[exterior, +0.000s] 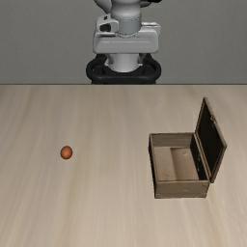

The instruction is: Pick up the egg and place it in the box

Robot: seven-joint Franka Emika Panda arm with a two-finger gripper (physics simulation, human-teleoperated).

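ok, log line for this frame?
egg: on table | box: open, egg not inside | stage: pick not yet done

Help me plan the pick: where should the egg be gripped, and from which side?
Probably across its middle, coming straight down from above: the egg lies small and rounded on the table, well apart from the box, with both sides free.

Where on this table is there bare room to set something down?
Widest bare patch: between the egg and the box, running up to the robot base. The table is also bare from the egg to the exterior view's left edge. Tightest: the strip past the box's open lid.
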